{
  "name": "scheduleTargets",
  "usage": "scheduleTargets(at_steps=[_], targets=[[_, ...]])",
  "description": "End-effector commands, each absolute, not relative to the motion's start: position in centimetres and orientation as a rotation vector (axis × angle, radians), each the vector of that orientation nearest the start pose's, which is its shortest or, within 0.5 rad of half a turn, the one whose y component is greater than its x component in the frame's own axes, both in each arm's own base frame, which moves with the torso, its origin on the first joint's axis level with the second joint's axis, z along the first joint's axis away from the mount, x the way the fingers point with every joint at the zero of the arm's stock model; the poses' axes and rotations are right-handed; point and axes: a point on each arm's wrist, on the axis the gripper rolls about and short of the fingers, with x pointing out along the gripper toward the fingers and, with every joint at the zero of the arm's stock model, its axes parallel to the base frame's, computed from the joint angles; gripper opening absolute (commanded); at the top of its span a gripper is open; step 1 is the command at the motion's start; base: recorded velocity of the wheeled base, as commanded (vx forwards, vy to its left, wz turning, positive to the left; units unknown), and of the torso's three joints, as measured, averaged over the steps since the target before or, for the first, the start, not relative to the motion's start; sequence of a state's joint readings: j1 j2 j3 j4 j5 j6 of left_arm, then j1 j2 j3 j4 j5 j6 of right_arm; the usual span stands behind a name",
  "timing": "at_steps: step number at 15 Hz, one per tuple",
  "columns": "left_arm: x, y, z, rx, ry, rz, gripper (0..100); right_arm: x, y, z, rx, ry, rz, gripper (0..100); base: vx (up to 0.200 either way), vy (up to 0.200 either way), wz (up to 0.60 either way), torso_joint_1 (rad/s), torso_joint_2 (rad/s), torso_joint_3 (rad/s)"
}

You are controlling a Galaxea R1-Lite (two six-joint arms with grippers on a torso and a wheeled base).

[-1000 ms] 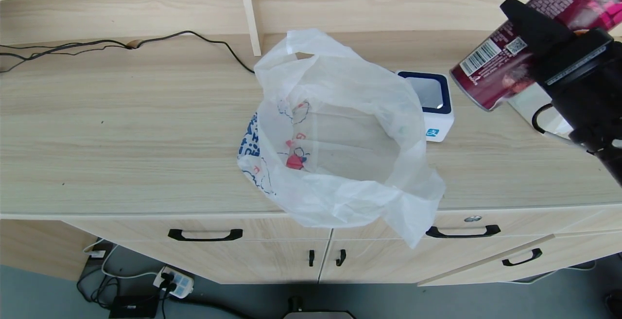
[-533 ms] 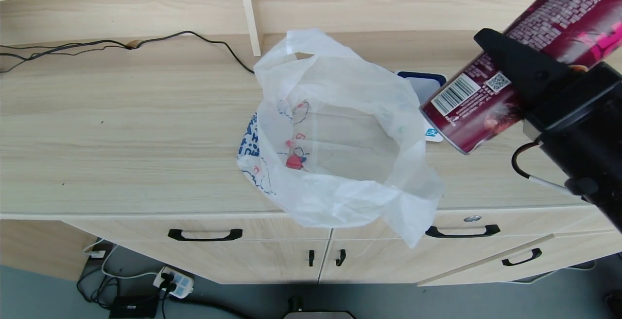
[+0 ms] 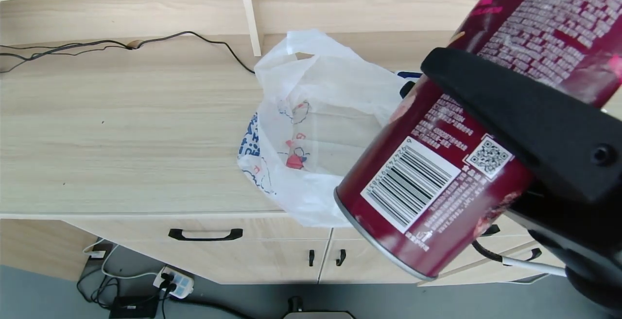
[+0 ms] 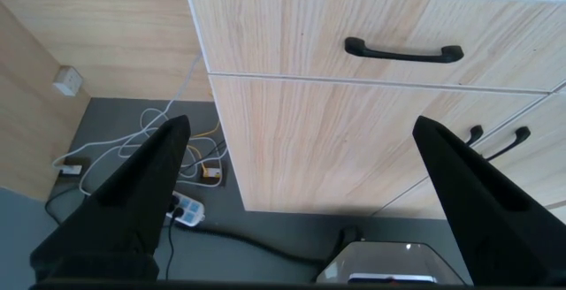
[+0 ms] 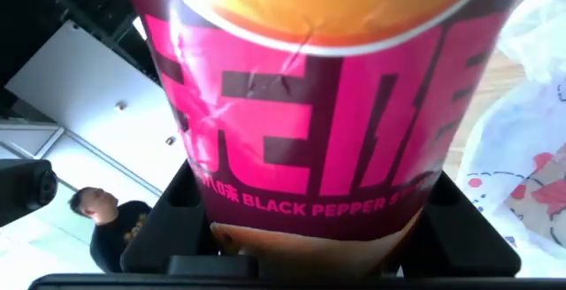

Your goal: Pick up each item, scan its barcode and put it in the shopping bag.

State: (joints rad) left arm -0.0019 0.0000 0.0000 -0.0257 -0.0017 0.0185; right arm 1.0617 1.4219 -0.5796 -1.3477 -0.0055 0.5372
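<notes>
While pinched in the right end effector (image 5: 314, 224), the tilted can (image 3: 437, 178) hangs over the right side of the shopping bag (image 3: 316, 129), which gapes at the front edge of the desk (image 3: 121, 134). The left end effector (image 4: 309, 210) hangs spread before the drawers (image 4: 371, 122).

The can (image 3: 437, 178) at right looked glossy, its bottom rim metal; the shopping bag (image 3: 311, 115) was thin, crinkled translucent plastic on the matt, wood-grain counter (image 3: 121, 129).

The head view looks down on the counter (image 3: 121, 129); the left wrist view faces its drawers (image 4: 354, 140); the right wrist view hugs the can (image 5: 318, 148), sharing the bag (image 5: 529, 162).
</notes>
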Motion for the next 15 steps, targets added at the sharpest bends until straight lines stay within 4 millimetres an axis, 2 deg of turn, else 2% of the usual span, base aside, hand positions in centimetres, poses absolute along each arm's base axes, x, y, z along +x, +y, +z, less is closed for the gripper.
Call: scheduleTargets(at_steps=[1,3,6,9,11,15], targets=[[-2.3,0.0,7.8,0.018,-0.025,-0.003,100,10.2,20.1,26.9,0.764,-0.147,1.209,0,0.000,0.000,0.00,0.000,0.00,0.000],[-2.3,0.0,7.8,0.020,-0.025,-0.003,100,9.0,20.9,28.3,0.835,-0.146,1.287,0,0.000,0.000,0.00,0.000,0.00,0.000],[-2.3,0.0,7.8,0.018,-0.025,-0.003,100,8.3,21.2,28.2,0.855,-0.119,1.317,0,0.000,0.000,0.00,0.000,0.00,0.000],[-2.3,0.0,7.8,0.018,-0.026,-0.003,100,6.2,21.8,28.2,0.882,-0.066,1.419,0,0.000,0.000,0.00,0.000,0.00,0.000],[-2.3,0.0,7.8,0.020,-0.026,-0.003,100,6.4,22.5,28.0,0.877,-0.055,1.410,0,0.000,0.000,0.00,0.000,0.00,0.000],[-2.3,0.0,7.8,0.020,-0.026,-0.003,100,6.3,22.4,28.1,0.888,-0.056,1.411,0,0.000,0.000,0.00,0.000,0.00,0.000]])
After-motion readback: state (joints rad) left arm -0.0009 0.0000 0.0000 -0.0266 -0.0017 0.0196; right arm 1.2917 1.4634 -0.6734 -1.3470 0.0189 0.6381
